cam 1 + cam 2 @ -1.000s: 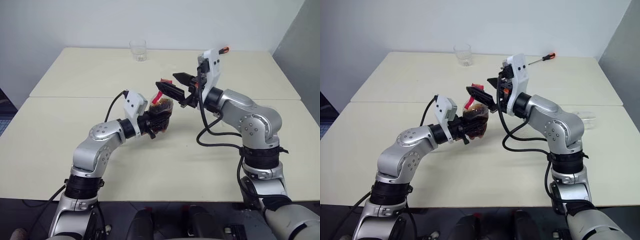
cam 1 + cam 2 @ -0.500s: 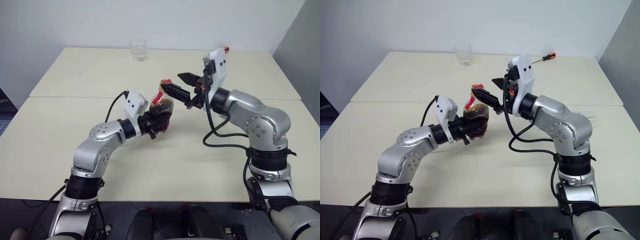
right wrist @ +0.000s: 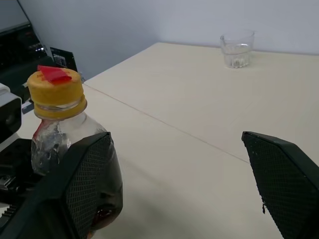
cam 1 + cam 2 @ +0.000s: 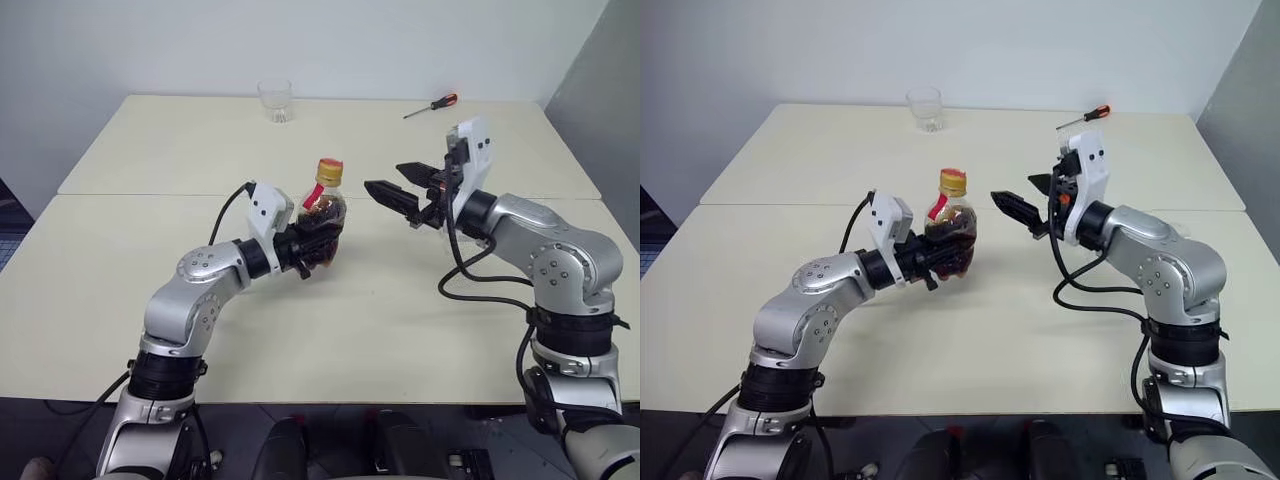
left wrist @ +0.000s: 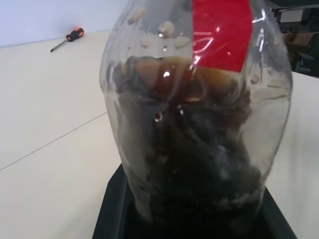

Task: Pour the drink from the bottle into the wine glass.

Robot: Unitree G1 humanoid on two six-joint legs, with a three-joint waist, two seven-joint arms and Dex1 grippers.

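Note:
My left gripper (image 4: 320, 243) is shut on the bottle (image 4: 322, 212), holding it upright above the table's middle by its round body. The bottle is clear plastic with a red label (image 5: 222, 32), and a yellow cap (image 3: 55, 92) sits on its neck. The dark drink (image 5: 199, 164) fills the lower body. My right gripper (image 4: 385, 178) hangs open to the right of the cap, apart from it, with nothing between its fingers (image 3: 75, 189). The wine glass is out of view.
A short clear tumbler (image 4: 275, 100) stands at the table's far edge. A screwdriver (image 4: 432, 105) with an orange handle lies at the back right. Two cream tabletops (image 4: 150, 300) meet at a seam running across.
My right gripper has drawn back to the right, away from the bottle's top, uncovering the yellow cap. The left gripper and bottle have stayed put.

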